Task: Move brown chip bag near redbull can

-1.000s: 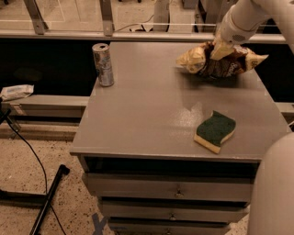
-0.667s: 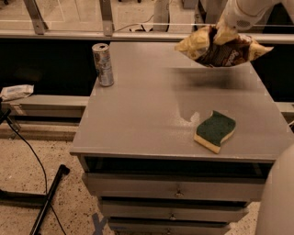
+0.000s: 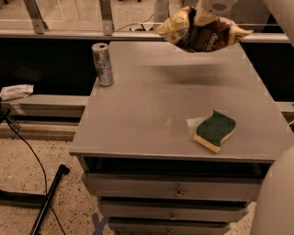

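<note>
The brown chip bag [image 3: 202, 31], dark brown with pale yellow ends, hangs in the air above the far middle of the grey table [image 3: 151, 114]. My gripper [image 3: 205, 10] is at the top edge of the view, shut on the bag's top. The redbull can [image 3: 103, 64], slim and silver, stands upright near the table's far left edge, well to the left of the bag. The bag's shadow lies on the tabletop below it.
A green-and-yellow sponge [image 3: 214, 131] lies at the table's front right. Drawers [image 3: 174, 190] sit under the tabletop. A rail [image 3: 69, 33] runs behind the table. Cables and a black bar [image 3: 48, 195] lie on the floor at left. My arm [image 3: 275, 202] fills the lower right corner.
The gripper has lifted the chip bag off the table's far right and carried it up and to the left, toward the can. The can and sponge have not moved.
</note>
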Robot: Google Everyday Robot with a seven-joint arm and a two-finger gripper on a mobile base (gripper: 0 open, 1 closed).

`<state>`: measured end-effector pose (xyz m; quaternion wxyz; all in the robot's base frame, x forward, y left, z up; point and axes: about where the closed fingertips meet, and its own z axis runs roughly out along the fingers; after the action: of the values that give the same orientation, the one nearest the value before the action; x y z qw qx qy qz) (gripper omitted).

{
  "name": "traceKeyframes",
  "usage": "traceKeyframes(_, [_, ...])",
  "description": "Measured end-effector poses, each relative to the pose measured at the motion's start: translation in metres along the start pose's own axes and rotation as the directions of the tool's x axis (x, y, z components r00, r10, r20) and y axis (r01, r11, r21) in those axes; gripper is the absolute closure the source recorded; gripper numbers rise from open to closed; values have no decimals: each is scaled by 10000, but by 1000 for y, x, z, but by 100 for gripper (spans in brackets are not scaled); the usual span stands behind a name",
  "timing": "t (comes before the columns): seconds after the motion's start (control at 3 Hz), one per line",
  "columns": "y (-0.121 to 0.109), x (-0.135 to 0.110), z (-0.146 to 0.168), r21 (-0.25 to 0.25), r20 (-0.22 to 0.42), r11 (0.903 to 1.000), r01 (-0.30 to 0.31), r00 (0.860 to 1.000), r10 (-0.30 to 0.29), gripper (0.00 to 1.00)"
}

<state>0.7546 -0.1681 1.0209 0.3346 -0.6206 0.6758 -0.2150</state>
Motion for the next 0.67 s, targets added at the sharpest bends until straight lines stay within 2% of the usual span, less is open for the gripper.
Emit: traceKeyframes(0.67, [19,-53,28,195,-712,9996,198,9973,-184,100])
